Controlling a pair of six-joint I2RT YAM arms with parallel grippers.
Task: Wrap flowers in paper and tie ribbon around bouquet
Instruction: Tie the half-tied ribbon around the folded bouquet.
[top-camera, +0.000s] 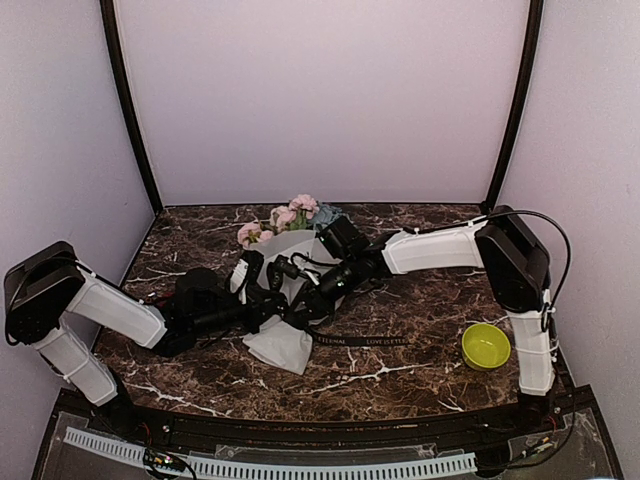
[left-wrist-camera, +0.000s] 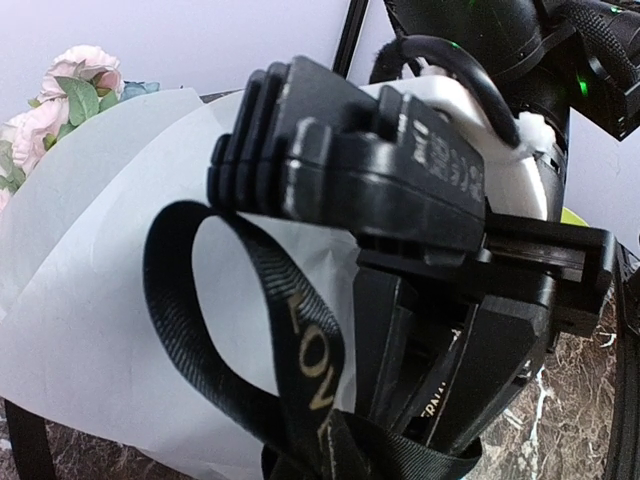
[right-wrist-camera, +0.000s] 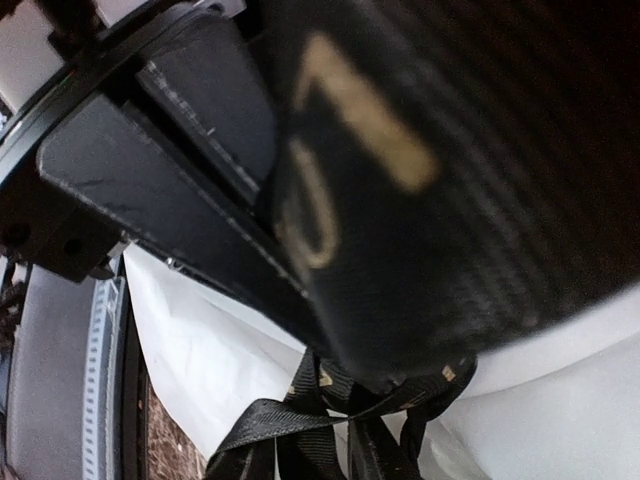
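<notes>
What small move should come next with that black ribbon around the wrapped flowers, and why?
Probably a gentle pull on the ribbon to draw it snug. Seen from the left wrist, it makes a wide slack loop standing off the paper, with a crossing bunched low down, so the tie looks loose.

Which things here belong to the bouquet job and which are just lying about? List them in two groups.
Part of the job:
- flowers
- white paper wrapped around them
- black ribbon

Just lying about:
- yellow-green bowl, off to the right on the table
</notes>
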